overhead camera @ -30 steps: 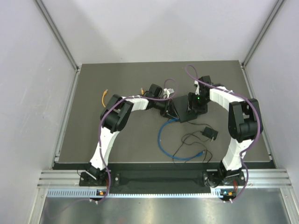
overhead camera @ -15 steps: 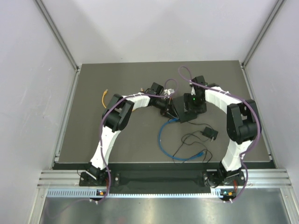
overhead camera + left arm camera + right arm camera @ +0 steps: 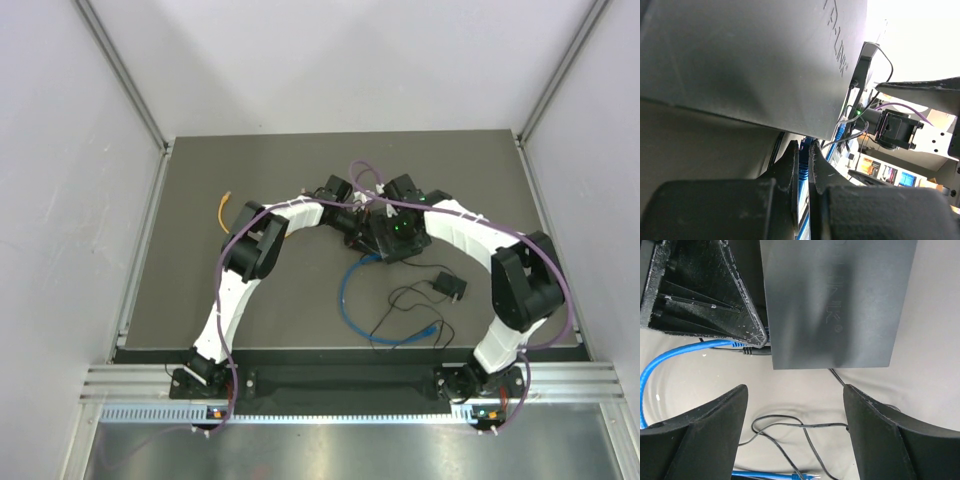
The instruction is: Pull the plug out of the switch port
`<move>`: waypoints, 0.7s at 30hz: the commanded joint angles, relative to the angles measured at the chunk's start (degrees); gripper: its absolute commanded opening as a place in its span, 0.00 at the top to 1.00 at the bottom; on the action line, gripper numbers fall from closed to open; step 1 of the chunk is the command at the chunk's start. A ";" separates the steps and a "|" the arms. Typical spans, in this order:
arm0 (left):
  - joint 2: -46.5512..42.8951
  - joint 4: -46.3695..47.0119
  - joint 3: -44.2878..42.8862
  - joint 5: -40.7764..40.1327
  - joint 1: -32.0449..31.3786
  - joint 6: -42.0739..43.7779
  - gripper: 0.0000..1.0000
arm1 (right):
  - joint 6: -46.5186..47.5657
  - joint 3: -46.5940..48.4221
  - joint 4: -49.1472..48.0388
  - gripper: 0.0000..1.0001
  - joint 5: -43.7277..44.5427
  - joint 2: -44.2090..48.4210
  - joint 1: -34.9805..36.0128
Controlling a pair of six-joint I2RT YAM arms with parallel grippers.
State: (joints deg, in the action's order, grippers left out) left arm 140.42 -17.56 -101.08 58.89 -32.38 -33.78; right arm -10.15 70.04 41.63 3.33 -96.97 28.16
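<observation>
The switch (image 3: 835, 300) is a flat matte-black box; in the top view only its near edge (image 3: 400, 254) shows under my right wrist. A blue plug (image 3: 738, 344) sits at a port on its left side, beside a black power plug (image 3: 757, 351). My left gripper (image 3: 804, 150) is shut on the blue plug (image 3: 803, 170), its fingers (image 3: 715, 295) pressed against the switch's side. My right gripper (image 3: 795, 390) hovers open just in front of the switch's near edge, holding nothing. In the top view both grippers (image 3: 368, 240) (image 3: 400, 232) meet over the switch.
The blue cable (image 3: 345, 290) loops toward the table's near edge, its free end (image 3: 805, 475) below my right fingers. A thin black wire (image 3: 790, 425) runs to a small black adapter (image 3: 450, 285). A yellow cable (image 3: 224, 210) lies at the left.
My right arm has swung left over the switch and its jaws have widened. My left gripper has closed on the blue plug and stayed in place.
</observation>
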 commanded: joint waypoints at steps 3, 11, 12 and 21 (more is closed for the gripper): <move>2.49 -6.17 -0.09 -7.74 0.56 3.11 1.00 | 1.63 0.62 0.30 0.24 2.29 -1.82 0.23; 2.14 -6.96 0.18 -8.53 0.48 2.93 1.00 | 1.01 2.03 -0.14 0.26 2.38 -5.07 0.23; 1.96 -7.05 0.27 -8.45 0.48 2.84 1.00 | 0.84 2.20 -0.32 0.26 2.47 -5.33 0.23; 2.76 -14.06 -1.75 -13.09 0.39 4.95 1.00 | -2.15 3.78 -0.14 0.27 8.62 -8.67 -0.48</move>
State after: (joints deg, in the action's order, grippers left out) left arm 140.64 -21.93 -102.61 57.76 -32.29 -32.93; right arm -11.05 71.46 41.98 7.35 -103.66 28.32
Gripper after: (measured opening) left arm 0.058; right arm 0.734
